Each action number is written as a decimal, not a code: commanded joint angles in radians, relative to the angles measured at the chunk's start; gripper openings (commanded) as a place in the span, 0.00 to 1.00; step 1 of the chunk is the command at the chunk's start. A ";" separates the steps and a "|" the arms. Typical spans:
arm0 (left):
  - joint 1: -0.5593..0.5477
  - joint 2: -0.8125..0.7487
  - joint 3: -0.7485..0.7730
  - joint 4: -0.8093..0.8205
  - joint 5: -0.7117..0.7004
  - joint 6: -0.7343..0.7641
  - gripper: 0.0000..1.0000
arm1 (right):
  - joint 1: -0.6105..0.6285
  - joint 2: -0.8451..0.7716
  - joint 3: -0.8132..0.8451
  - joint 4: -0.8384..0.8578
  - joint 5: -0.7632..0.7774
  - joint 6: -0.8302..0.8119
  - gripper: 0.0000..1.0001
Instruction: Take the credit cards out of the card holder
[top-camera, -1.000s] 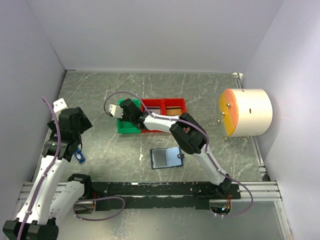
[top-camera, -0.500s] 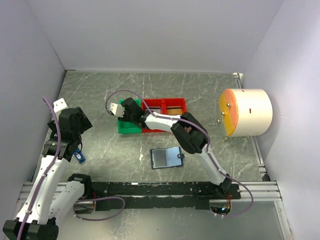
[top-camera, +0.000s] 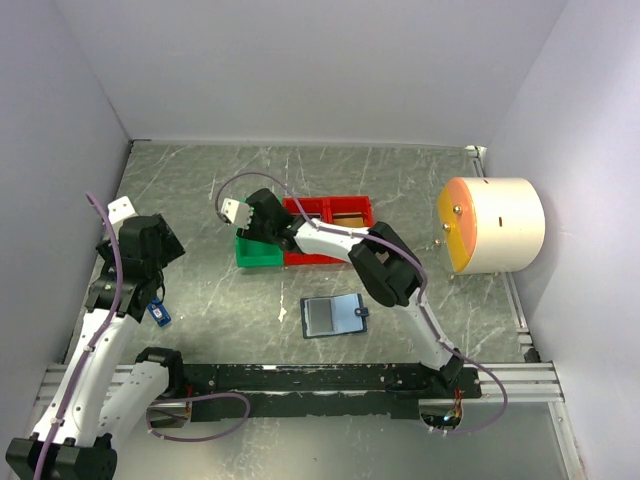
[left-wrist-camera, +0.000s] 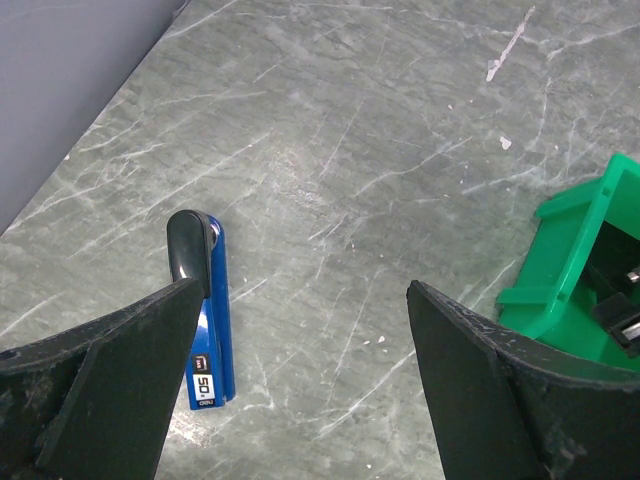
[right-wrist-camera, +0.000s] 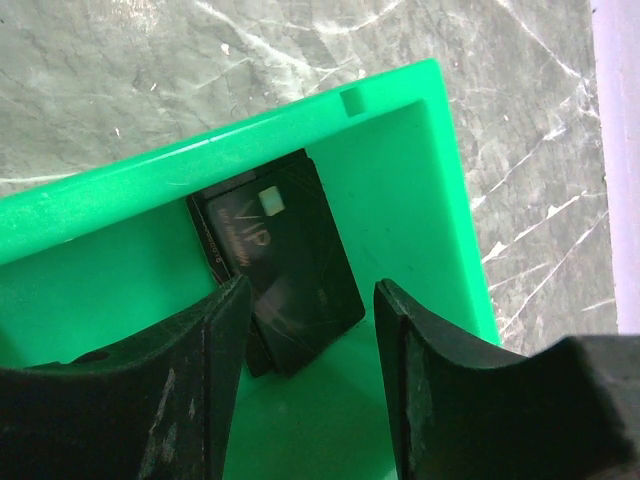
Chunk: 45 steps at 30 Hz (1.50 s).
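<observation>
I am hovering my right gripper (right-wrist-camera: 305, 330) over the green bin (right-wrist-camera: 250, 140), fingers parted and gripping nothing. The dark card (right-wrist-camera: 285, 260) is lying loose on the bin floor below them, tucked toward one corner, its long axis slanting across my wrist view. As I judge it, that card is dealt with, and what matters now is the card holder (top-camera: 333, 315). It is lying open on the table (top-camera: 200, 180), well apart from the bin, back toward my base and off to my right, with its long axis running side to side across the table. My own elbow is hanging almost over it, so I am reckoning this arm the nearer one. My left gripper (left-wrist-camera: 300, 330) is waiting wide open and empty over bare table beside the blue stapler (left-wrist-camera: 210, 330). Whether the holder's pockets are keeping another card, I cannot tell from above.
</observation>
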 joint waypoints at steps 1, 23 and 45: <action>0.006 0.001 0.020 -0.008 -0.014 0.000 0.96 | -0.011 -0.078 -0.004 0.006 -0.058 0.042 0.53; 0.006 -0.005 0.015 0.011 0.045 0.023 0.97 | -0.160 -0.879 -0.690 0.101 -0.007 1.065 0.77; 0.006 0.032 0.016 0.023 0.106 0.047 0.97 | 0.157 -1.000 -0.884 -0.405 0.230 1.567 0.56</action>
